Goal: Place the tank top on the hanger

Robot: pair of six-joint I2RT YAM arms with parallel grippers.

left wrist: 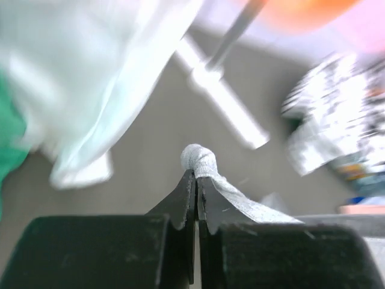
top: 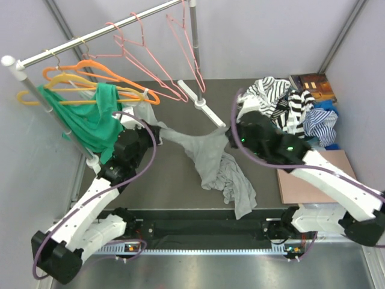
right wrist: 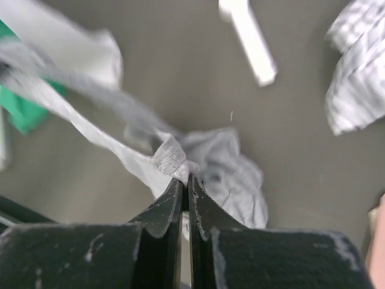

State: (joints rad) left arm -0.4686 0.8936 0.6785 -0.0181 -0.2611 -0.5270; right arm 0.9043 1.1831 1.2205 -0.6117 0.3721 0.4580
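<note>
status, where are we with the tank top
Left gripper shut on tank top, right gripper shut on it too. Top slung between them, not on hanger yet. Green garment close beside left gripper.

No readable text, labels or numbers anywhere.

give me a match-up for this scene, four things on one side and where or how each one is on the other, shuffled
1. plain grey knit tank top
2. green fabric garment
3. thin pink wire hangers
4. black-and-white striped cloth

A. bare on the metal rail
B. heaped at the far right of the table
C. pinched by left hand and right hand
D. hanging at the rail's left end

Pairs: 1-C, 2-D, 3-A, 4-B
</note>
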